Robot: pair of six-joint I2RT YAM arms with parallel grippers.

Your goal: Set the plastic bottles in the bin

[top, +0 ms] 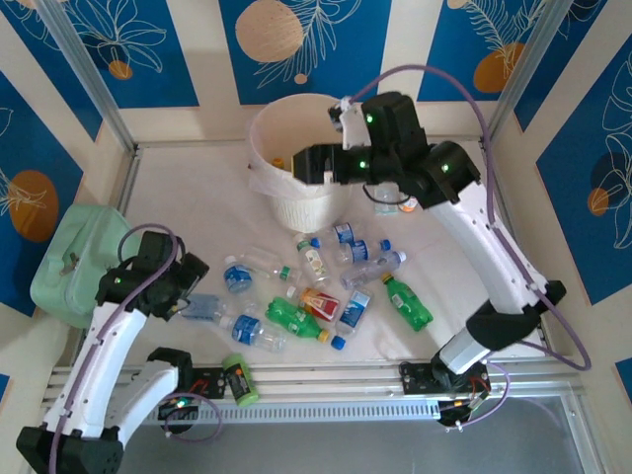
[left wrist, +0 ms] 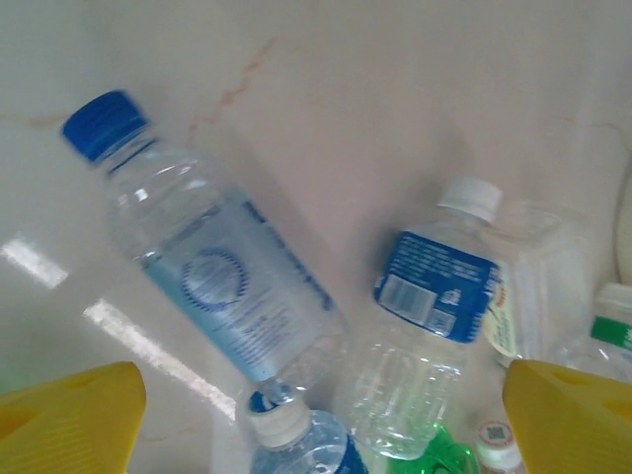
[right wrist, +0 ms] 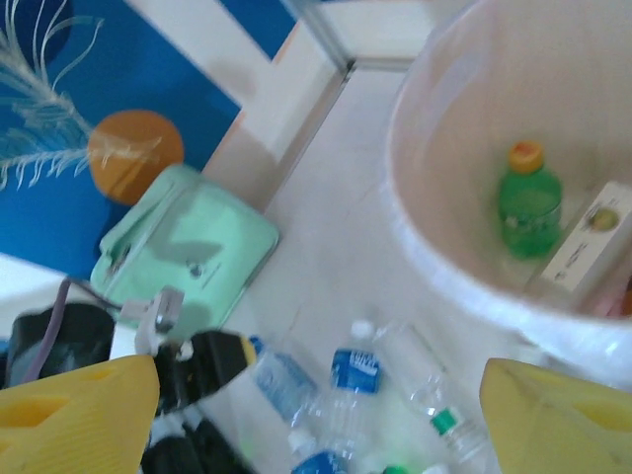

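Several plastic bottles lie scattered on the white table in front of the bin, among them two green ones and a red-labelled one. My left gripper hangs open over a clear bottle with a blue cap. A white-capped, blue-labelled bottle lies to its right, and nothing is between the yellow fingers. My right gripper is open and empty at the bin's near rim. A green bottle with an orange cap lies inside the bin.
A pale green boxy container stands at the table's left edge. A short green-and-black cylinder rests on the front aluminium rail. A white box-like item lies in the bin. Blue patterned walls enclose the table.
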